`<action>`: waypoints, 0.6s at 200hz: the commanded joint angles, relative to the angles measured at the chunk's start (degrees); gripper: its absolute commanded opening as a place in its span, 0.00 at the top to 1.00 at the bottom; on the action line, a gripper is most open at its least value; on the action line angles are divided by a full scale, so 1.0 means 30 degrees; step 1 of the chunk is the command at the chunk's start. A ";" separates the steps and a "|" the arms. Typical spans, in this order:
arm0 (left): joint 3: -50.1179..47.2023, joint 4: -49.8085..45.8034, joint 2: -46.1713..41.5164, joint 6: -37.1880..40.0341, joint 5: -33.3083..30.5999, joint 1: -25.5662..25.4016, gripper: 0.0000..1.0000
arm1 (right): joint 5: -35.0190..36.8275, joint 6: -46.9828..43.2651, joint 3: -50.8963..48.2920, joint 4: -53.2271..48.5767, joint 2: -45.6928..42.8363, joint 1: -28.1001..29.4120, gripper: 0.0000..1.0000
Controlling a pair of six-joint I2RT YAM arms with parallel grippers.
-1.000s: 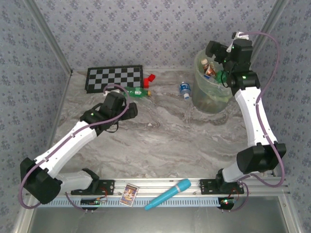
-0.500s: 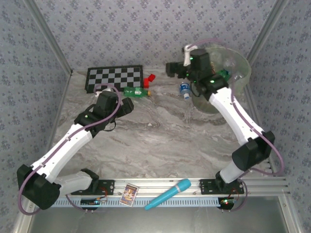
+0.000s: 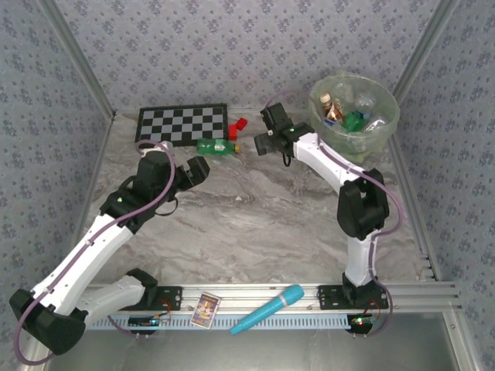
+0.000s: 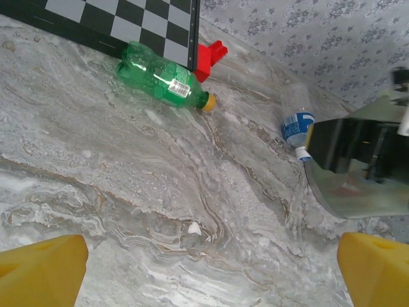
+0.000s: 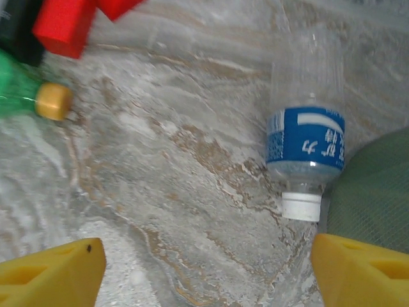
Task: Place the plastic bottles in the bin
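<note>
Clear bottle [image 5: 305, 144], blue label, white cap, lies on marble table [image 3: 255, 224], cap just beside round translucent bin [image 3: 349, 151]; green bottle [image 4: 163, 80] along checkerboard [image 4: 128, 19] edge. left gripper [image 4: 208, 272], right gripper [image 5: 206, 272] spread, empty, bare marble beneath left, clear bottle beneath right

Grey marble-patterned tabletop [image 3: 255, 224] veined in white and brown, walls [image 3: 232, 46] on three sides papered pale blue-grey with a small flower print, slim metal posts [image 3: 81, 66] slanting up the back corners, ribbed aluminium rail [image 3: 247, 291] along the near edge, soft even light.
</note>
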 commanded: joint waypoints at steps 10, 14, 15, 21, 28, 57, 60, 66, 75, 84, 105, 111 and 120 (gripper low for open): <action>-0.0382 -0.0719 -0.0897 -0.0317 -0.0164 -0.0409 0.00 | 0.1061 0.1068 0.0707 -0.1188 0.1215 -0.0554 0.24; -0.0435 -0.0799 -0.1010 -0.0294 -0.0187 -0.0422 0.00 | 0.1099 0.1118 0.0678 -0.1172 0.1307 -0.0621 0.25; -0.0440 -0.0813 -0.1044 -0.0292 -0.0187 -0.0417 0.00 | 0.1111 0.1143 0.0659 -0.1172 0.1334 -0.0660 0.25; -0.0515 -0.0914 -0.1242 -0.0294 -0.0243 -0.0441 0.00 | 0.1150 0.1236 0.0647 -0.1144 0.1486 -0.0769 0.25; -0.0583 -0.1035 -0.1445 -0.0294 -0.0304 -0.0432 0.00 | 0.1218 0.1320 0.0597 -0.1070 0.1633 -0.0904 0.25; -0.0909 -0.1152 -0.2143 -0.0172 -0.0623 -0.0438 0.00 | 0.1563 0.1387 0.0450 -0.0690 0.2241 -0.1427 0.29; -0.0920 -0.1123 -0.2182 -0.0118 -0.0640 -0.0420 0.00 | 0.1563 0.1367 0.0463 -0.0635 0.2314 -0.1471 0.29; -0.0942 -0.1120 -0.2235 -0.0066 -0.0677 -0.0438 0.00 | 0.1563 0.1322 0.0465 -0.0561 0.2433 -0.1568 0.29; -0.0943 -0.1208 -0.2250 0.0074 -0.0684 -0.0441 0.00 | 0.1508 0.1279 0.0446 -0.0473 0.2577 -0.1734 0.30; -0.0889 -0.1409 -0.2249 0.0151 -0.0776 -0.0424 0.00 | 0.1324 0.1308 0.0450 -0.0380 0.2721 -0.1968 0.32; -0.0796 -0.1884 -0.2330 0.0405 -0.0939 -0.0429 0.00 | 0.1094 0.1458 0.0759 -0.0709 0.3111 -0.2408 0.34; -0.0821 -0.1965 -0.2392 0.0421 -0.0983 -0.0413 0.00 | 0.1090 0.1415 0.0731 -0.0612 0.3154 -0.2517 0.34; -0.0935 -0.1961 -0.2530 0.0434 -0.1029 -0.0422 0.00 | 0.1065 0.1305 0.0673 -0.0402 0.3256 -0.2613 0.35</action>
